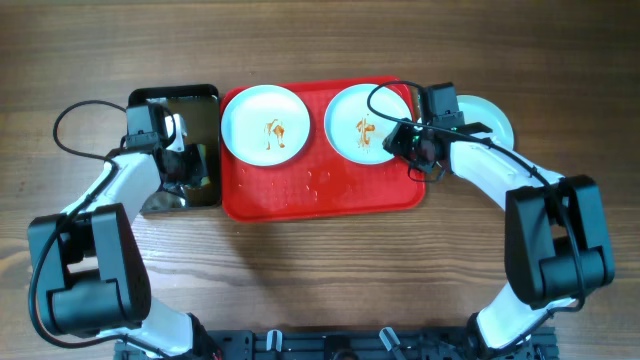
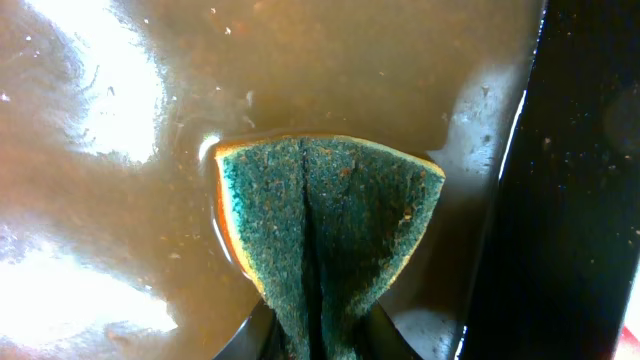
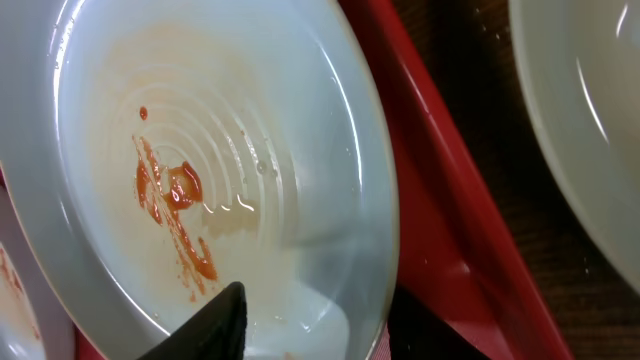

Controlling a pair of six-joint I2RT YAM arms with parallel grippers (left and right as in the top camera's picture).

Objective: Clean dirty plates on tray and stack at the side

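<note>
Two plates with orange-brown smears lie on the red tray [image 1: 320, 188]: a left plate [image 1: 265, 122] and a right plate [image 1: 362, 125]. A third plate [image 1: 497, 116] sits on the table off the tray's right end, partly under the right arm. My right gripper [image 1: 405, 142] is open astride the right plate's [image 3: 230, 130] near rim, one finger inside the plate and one outside over the tray [image 3: 440, 200], as the right wrist view [image 3: 325, 308] shows. My left gripper [image 1: 185, 165] is shut on a green sponge [image 2: 330, 220] inside the black pan [image 1: 200, 96].
The black pan holds brownish water [image 2: 120, 230] and stands against the tray's left end. Its dark wall [image 2: 570, 200] is just right of the sponge. The third plate [image 3: 590, 120] lies close beside the tray rim. Wooden tabletop surrounds everything.
</note>
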